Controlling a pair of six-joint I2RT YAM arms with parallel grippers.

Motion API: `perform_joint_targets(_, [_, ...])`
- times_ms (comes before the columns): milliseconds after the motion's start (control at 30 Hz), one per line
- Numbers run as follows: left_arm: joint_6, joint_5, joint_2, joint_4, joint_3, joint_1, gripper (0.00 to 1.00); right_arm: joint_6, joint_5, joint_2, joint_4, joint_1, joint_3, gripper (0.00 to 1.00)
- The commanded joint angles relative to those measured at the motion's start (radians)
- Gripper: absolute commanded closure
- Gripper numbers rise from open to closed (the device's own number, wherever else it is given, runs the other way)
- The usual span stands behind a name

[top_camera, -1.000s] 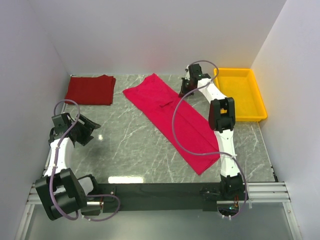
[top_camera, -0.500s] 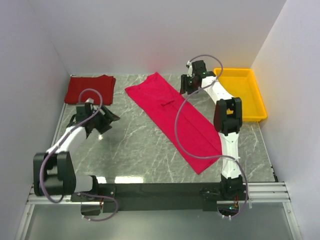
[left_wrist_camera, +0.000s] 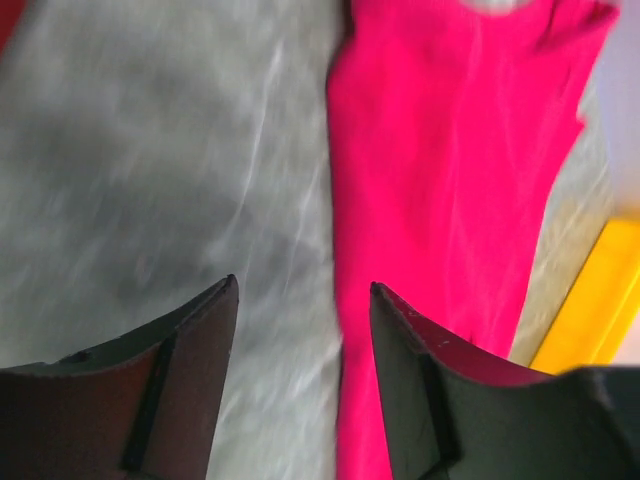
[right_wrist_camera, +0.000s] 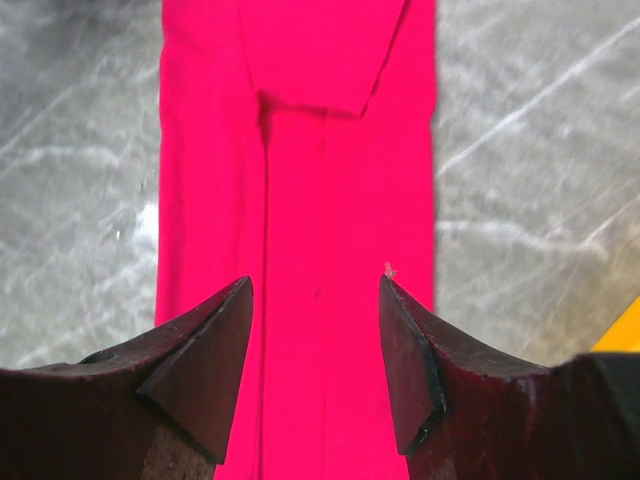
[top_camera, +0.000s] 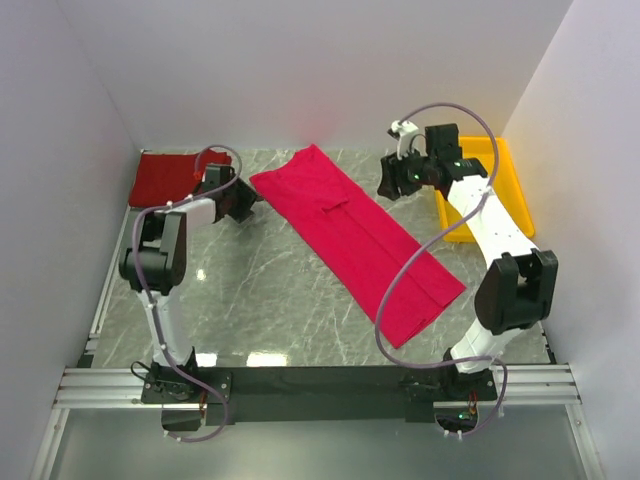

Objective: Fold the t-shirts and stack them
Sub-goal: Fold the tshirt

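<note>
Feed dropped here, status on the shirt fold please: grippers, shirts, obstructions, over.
Left gripper, right gripper open, empty. Crimson shirt in long folded strip; darker shirt folded far left. Nothing in the way.

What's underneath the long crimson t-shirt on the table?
The crimson t-shirt lies flat as a long folded strip on the marbled table, which shows along all its edges. Whatever the cloth covers is hidden, though no bulge hints at anything beneath it.
</note>
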Motion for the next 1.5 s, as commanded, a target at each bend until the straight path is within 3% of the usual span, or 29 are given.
perform_joint_targets(0, [-0.061,-0.065,0.071,0.014,0.122,-0.003,0.41,-0.023,-0.053,-0.064,0.023,-0.035,-0.057,0.4])
perform_joint_targets(100, [-0.073,-0.042,0.193,-0.015,0.224,-0.005,0.45,-0.011,-0.061,-0.106,0.02,-0.048,-0.086,0.4])
perform_joint_targets(367, [-0.059,-0.019,0.297,-0.091,0.371,-0.011,0.56,0.029,-0.053,-0.161,0.049,-0.079,-0.148,0.4])
perform_joint_targets(633, [-0.039,0.02,0.343,-0.129,0.428,-0.009,0.91,0.051,-0.063,-0.142,0.05,-0.102,-0.128,0.39])
perform_joint_targets(733, [-0.026,-0.006,0.318,-0.141,0.411,0.003,0.99,0.046,-0.063,-0.135,0.044,-0.104,-0.12,0.39])
perform_joint_targets(867, [0.019,-0.031,0.286,-0.161,0.412,0.038,0.99,0.034,-0.063,-0.132,0.04,-0.105,-0.122,0.39])
perform_joint_targets(1200, [0.108,0.05,0.393,-0.282,0.618,0.116,0.99,0.037,-0.067,-0.132,0.05,-0.104,-0.149,0.39])
perform_joint_targets(1367, [0.119,0.066,0.409,-0.292,0.646,0.127,0.99,0.002,-0.069,-0.124,0.032,-0.102,-0.148,0.39])
perform_joint_targets(1467, [0.131,0.083,0.404,-0.287,0.662,0.127,0.91,-0.072,-0.084,-0.11,-0.009,-0.105,-0.137,0.39])
